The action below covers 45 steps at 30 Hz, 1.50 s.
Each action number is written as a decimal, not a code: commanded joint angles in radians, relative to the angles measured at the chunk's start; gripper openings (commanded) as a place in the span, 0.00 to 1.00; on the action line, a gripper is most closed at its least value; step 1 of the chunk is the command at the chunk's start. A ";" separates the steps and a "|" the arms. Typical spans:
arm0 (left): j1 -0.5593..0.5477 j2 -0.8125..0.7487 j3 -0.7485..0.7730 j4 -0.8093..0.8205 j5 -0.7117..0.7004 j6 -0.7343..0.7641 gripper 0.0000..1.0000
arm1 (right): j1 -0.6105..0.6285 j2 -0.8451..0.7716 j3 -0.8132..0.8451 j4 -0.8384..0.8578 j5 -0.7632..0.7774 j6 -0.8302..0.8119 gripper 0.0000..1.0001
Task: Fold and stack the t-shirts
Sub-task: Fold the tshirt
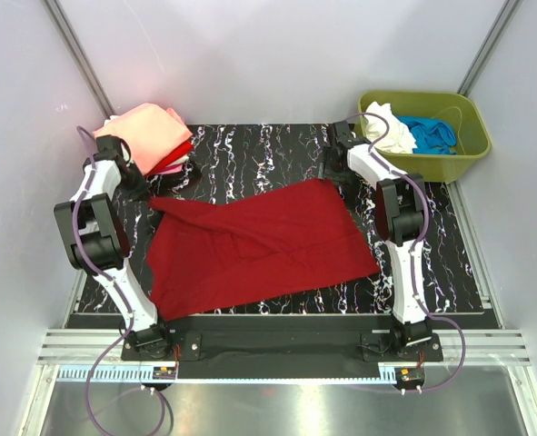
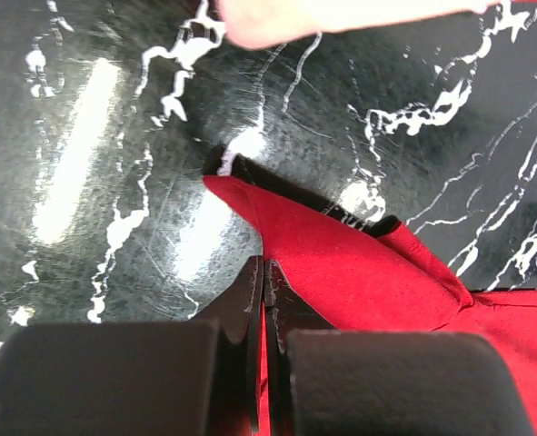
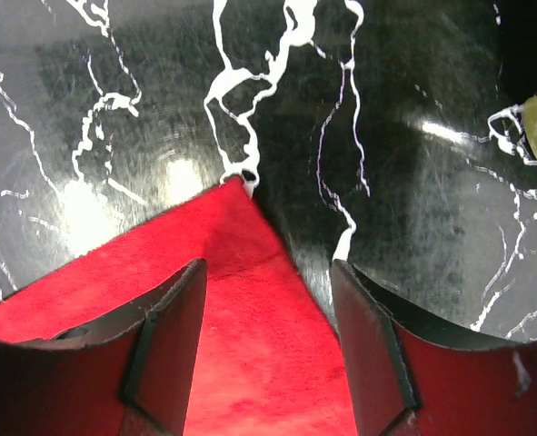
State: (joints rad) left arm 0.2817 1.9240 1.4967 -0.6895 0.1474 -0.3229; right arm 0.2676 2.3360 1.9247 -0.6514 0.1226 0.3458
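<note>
**Dark red t-shirt lying spread on the marbled table, pinched at one far corner**

The dark red t-shirt point(image 1: 259, 245) is lying open across the middle of the black, white-veined table point(image 1: 250, 150), rumpled towards its left side. Its sleeves are hard to make out among the creases. In the top view its far left corner is disappearing under the left arm point(image 1: 95, 227).

The left gripper point(image 2: 263, 272) is pinching that corner. Its fingers are pressing together with red cloth showing in the slit between them, and the fabric is rising off the table to a peak just beyond the tips. A blurred pink shape is cutting across the upper edge of the left wrist view, too soft to identify.

At the far right corner, the right gripper point(image 3: 268, 272) is hovering with its fingers spread fairly wide. They are straddling the cloth, which is lying flat between them. Whether the tips are touching the fabric cannot be told.

Far left, a folded salmon-pink t-shirt point(image 1: 145, 127) is sitting on a bright red t-shirt point(image 1: 173, 159), which is mostly covered. Far right, an olive-green tub point(image 1: 472, 136) is holding a white t-shirt point(image 1: 388, 127) and a blue t-shirt point(image 1: 432, 134), both bunched.
</note>
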 commanded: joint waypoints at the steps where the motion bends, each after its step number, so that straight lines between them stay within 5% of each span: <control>1: 0.005 -0.042 0.004 0.018 -0.020 -0.008 0.00 | 0.002 0.029 0.068 -0.027 0.025 -0.014 0.64; 11: 0.007 -0.030 0.010 0.022 0.037 -0.008 0.00 | 0.015 0.074 0.118 -0.010 -0.052 0.004 0.64; 17: 0.007 -0.023 0.011 0.024 0.050 -0.008 0.00 | 0.028 0.102 0.132 -0.007 -0.078 0.007 0.54; 25: 0.002 -0.025 0.014 0.039 0.067 -0.002 0.00 | 0.032 0.095 0.123 0.013 -0.072 -0.002 0.00; 38: -0.153 -0.017 0.171 -0.016 0.165 0.062 0.00 | 0.022 -0.183 0.111 0.013 0.037 -0.039 0.00; 45: -0.259 -0.026 0.310 -0.108 0.149 0.099 0.00 | -0.021 -0.340 -0.084 0.081 0.025 -0.016 0.00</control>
State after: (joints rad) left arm 0.0582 1.9255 1.7416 -0.7624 0.2771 -0.2573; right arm 0.2680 2.0800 1.9060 -0.6250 0.1165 0.3321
